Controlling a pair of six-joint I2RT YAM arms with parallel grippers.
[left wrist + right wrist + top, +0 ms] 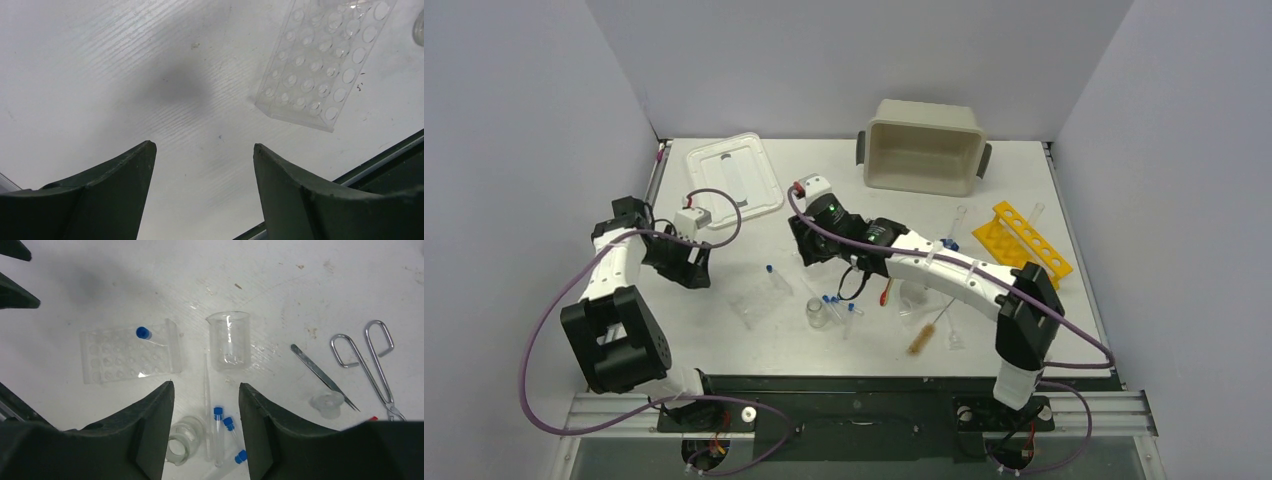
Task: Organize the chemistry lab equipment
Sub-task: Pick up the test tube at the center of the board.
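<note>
Left tool [204,146] open, empty, over the surface [125,75]; right tool [206,386] open above tubes [218,432]. I judge a careless descent could roll the tubes or topple the beaker [229,340].

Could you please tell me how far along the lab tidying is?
Early. Done, it seems: one blue-capped tube on the clear rack. In hand: nothing; left gripper and right gripper are open, the right above loose tubes. Remaining: those tubes, beaker, tweezers, forceps, brush.
</note>
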